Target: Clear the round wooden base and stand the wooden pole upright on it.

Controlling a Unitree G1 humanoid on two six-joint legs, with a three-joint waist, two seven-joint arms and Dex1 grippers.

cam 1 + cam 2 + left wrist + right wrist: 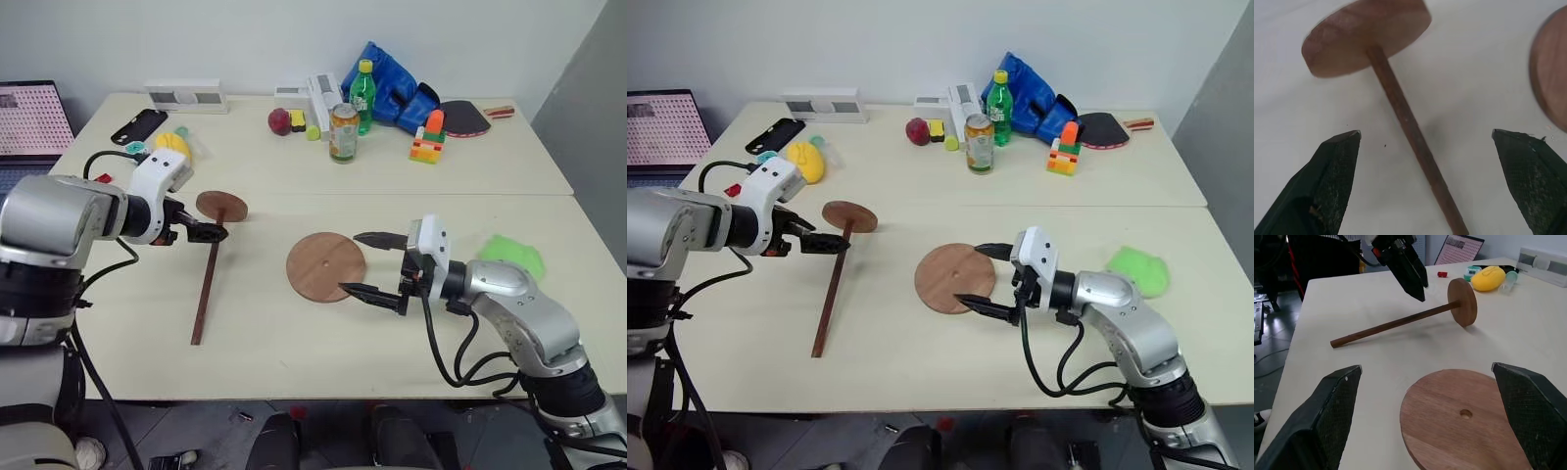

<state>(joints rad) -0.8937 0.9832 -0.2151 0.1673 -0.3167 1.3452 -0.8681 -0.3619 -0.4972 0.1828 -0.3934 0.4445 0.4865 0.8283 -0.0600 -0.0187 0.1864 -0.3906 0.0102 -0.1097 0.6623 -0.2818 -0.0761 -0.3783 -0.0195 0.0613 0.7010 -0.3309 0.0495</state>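
The round wooden base (326, 266) lies flat mid-table with its small centre hole (1465, 413) showing and nothing on it. The wooden pole (207, 282) lies on the table to its left, with its smaller disc (221, 206) at the far end. My left gripper (214, 233) hovers open just above the rod near that disc. In the left wrist view its fingers (1337, 166) stand either side of the rod (1410, 127) without touching it. My right gripper (372, 265) is open at the base's right edge, pointing left, one finger toward each side of the rim.
At the back of the table stand a can (343, 132), a green bottle (363, 96), toy blocks (427, 137), an apple (279, 120), a yellow toy (174, 145) and a phone (139, 125). A green object (511, 257) lies right of my right arm. A laptop (34, 122) sits at far left.
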